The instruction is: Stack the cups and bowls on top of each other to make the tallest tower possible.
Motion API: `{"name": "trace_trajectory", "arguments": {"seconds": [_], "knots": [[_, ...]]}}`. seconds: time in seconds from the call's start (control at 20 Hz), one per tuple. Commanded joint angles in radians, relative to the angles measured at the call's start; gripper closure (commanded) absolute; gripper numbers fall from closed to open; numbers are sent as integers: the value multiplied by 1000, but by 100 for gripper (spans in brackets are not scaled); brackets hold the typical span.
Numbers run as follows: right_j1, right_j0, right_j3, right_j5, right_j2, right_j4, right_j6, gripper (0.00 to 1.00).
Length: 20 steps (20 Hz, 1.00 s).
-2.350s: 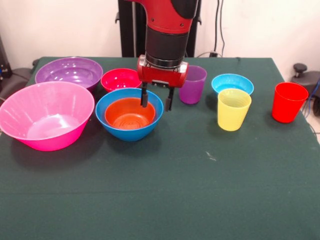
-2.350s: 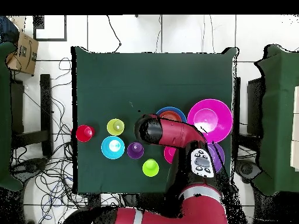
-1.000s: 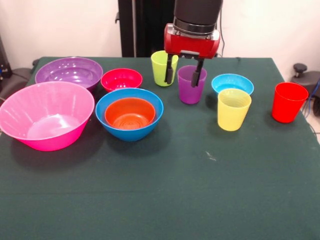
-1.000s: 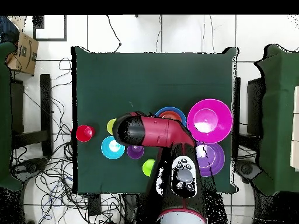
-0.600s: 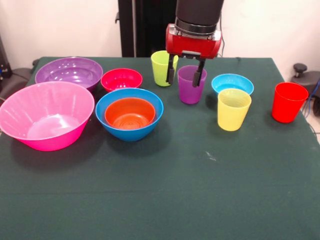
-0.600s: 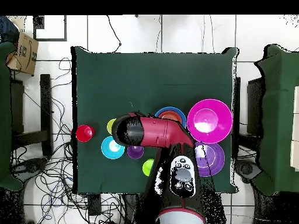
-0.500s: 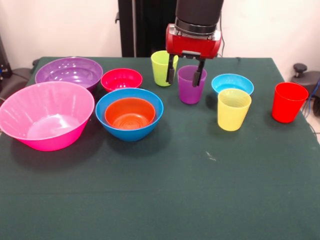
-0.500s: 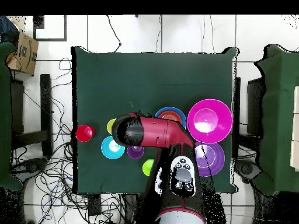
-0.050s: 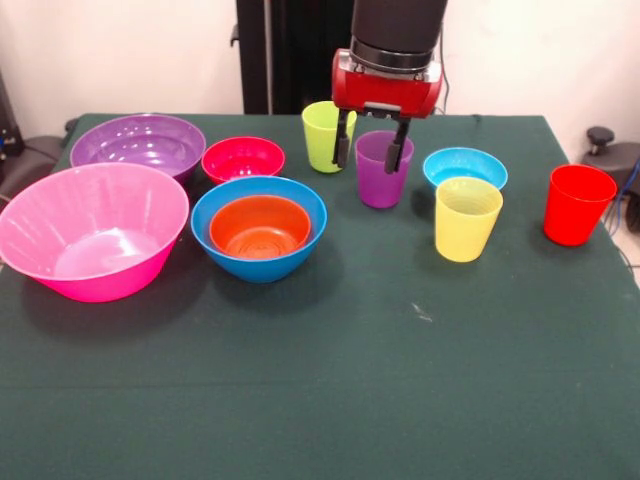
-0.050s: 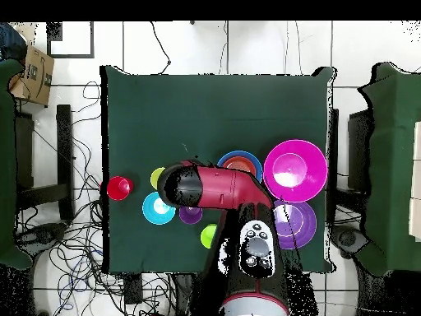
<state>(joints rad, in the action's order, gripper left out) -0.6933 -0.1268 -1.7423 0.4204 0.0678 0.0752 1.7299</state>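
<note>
Gripper (image 9: pixel 369 157): fingers spread wide, holding nothing, above and in front of purple cup (image 9: pixel 384 169).
Lime green cup (image 9: pixel 327 136): just left of gripper, far side.
Orange bowl (image 9: pixel 259 226): nested in blue bowl (image 9: pixel 224 246), table centre-left.
Pink bowl (image 9: pixel 92 231), purple bowl (image 9: pixel 137 144), red bowl (image 9: pixel 241 158): left.
Light blue bowl (image 9: pixel 464 164), yellow cup (image 9: pixel 467 219), red cup (image 9: pixel 577 204): right.
</note>
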Motion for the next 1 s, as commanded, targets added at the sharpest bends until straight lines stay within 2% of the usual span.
{"name": "trace_trajectory", "arguments": {"seconds": [0.05,0.4,1.0], "knots": [[55,-12,-31,-1,-83,22,77,0],[39,-76,-74,8,-105,62,0,0],[-51,-199,-181,35,-163,102,-78,0]]}}
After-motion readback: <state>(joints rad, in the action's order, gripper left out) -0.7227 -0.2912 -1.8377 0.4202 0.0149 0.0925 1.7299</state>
